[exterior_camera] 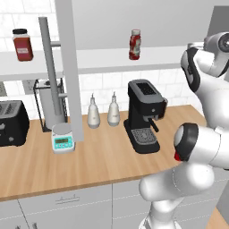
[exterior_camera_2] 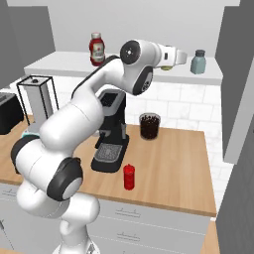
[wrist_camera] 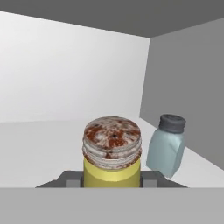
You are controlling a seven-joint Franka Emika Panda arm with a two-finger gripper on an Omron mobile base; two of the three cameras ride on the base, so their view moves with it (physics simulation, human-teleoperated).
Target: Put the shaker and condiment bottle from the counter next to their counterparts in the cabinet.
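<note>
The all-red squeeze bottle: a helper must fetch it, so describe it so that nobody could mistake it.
Find the wooden counter and the black coffee machine on it. The squeeze bottle stands just to the right of the machine's base, near the counter's front edge. It is plain red all over, unlike the labelled red bottle up on the shelf.

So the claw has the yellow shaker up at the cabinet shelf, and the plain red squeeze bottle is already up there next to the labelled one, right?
Not quite. The claw does hold the yellow shaker at the cabinet shelf, beside the pale blue shaker. But the plain red squeeze bottle stands on the counter, as the right base view shows; the labelled bottle has nothing next to it.
</note>
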